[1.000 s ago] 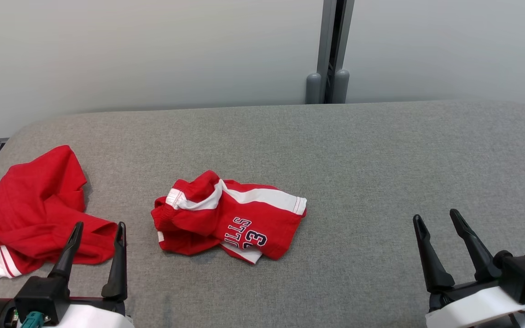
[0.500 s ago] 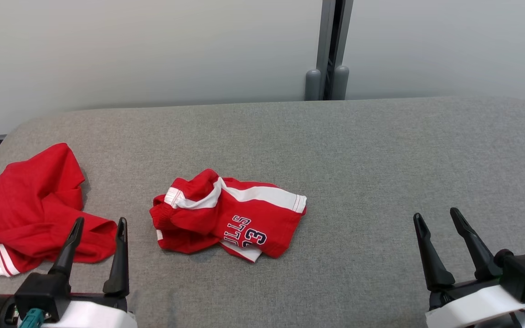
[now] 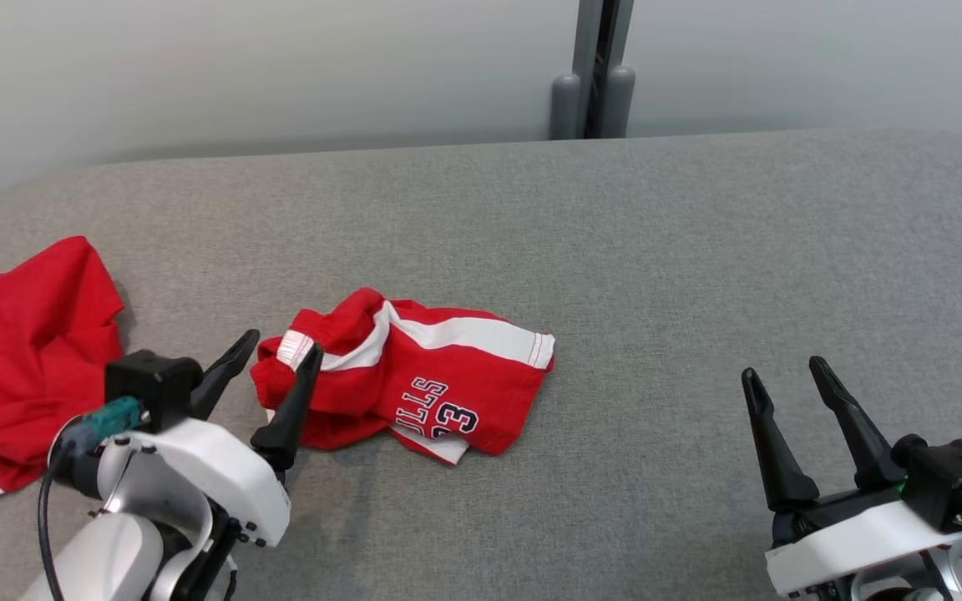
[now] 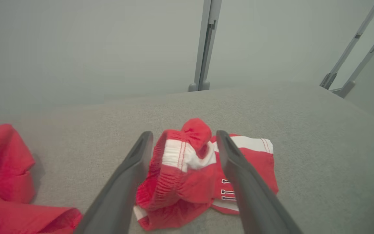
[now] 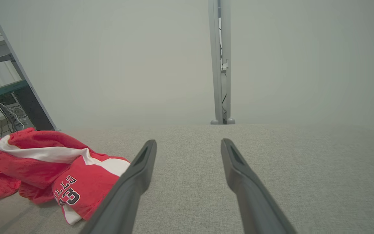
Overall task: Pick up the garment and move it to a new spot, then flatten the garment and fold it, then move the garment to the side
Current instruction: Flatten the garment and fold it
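1. Nearest us, the right claw (image 3: 782,367) hovers raised at the right edge of the bench (image 3: 656,250). Its fingers are spread and hold nothing, and it sits well apart from the cloth.
2. The left claw (image 3: 282,340) is also spread and angled toward the middle. From its wrist view the two fingers frame the raised left end of the red shorts (image 3: 439,376). We cannot tell whether either finger touches the fabric, and nothing is pinched yet.
3. The shorts lie crumpled a little left of the bench's middle. One white side stripe faces up, and dark lettering and a number sit near the front hem.
4. Handling, as we judge it:
   - The knit is light and limp, so it will sag and trail when lifted rather than keep its shape.
   - It looks unlikely to slip on the woven bench cover and may drag instead.
5. Where to grip: the gathered edge (image 4: 162,187) bunched at the left end looks thickest and stands proud of the surface. We would close there rather than on the flat leg panel, where the fingers might scrape the bench and catch a single layer.
6. Further left, a second red garment (image 3: 22,334) lies heaped and apart from the shorts. We should keep clear of it.
7. Beyond the bench there is a pale wall (image 3: 281,75) with a grey post (image 3: 594,67).
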Tool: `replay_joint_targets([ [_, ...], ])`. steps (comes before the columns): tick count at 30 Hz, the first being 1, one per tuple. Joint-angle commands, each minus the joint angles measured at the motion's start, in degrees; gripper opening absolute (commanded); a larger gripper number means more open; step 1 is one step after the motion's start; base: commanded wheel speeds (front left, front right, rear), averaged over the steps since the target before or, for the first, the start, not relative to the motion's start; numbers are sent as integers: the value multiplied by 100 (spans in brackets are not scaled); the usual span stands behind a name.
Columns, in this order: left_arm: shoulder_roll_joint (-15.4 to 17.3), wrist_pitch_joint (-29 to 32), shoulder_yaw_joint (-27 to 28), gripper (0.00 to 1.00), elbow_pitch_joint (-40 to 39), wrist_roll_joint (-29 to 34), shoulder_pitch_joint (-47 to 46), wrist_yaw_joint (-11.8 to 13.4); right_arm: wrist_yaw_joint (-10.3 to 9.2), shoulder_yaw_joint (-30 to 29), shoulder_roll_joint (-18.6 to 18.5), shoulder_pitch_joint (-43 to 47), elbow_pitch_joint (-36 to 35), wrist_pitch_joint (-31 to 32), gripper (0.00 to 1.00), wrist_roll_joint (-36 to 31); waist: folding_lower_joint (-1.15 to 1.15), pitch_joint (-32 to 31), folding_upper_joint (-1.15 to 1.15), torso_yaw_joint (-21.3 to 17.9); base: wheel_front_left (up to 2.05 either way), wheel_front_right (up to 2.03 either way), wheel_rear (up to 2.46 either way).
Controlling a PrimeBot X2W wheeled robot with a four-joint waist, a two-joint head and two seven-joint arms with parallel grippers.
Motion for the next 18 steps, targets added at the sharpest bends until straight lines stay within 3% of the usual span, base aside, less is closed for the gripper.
replay_joint_targets([
  [1,27,85,-7,100,128,-52,-145,-90,0,-5,-17,-73,16,-45,100,20,0,60,0,-59,0,0,0],
  [6,-8,385,-40,100,717,-405,-469,-473,0,16,-18,-169,86,-79,100,43,0,230,0,-193,0,0,0],
  [8,-55,323,-10,100,819,-446,-527,-510,0,18,-18,-193,109,-99,100,50,0,276,0,-207,0,0,0],
  [9,-57,302,-10,76,851,-444,-552,-534,0,19,-18,-214,120,-90,100,40,0,303,0,-210,0,0,0],
  [10,-84,287,-10,15,881,-482,-566,-567,0,26,-18,-242,135,-84,100,27,0,317,0,-208,0,0,0],
  [11,-85,291,-24,0,903,-473,-592,-579,0,31,-18,-270,146,-76,100,8,0,336,0,-197,0,0,0],
  [18,-167,238,-104,0,883,-393,-761,-618,0,356,-37,-857,461,96,100,122,0,504,0,-38,0,0,0],
])
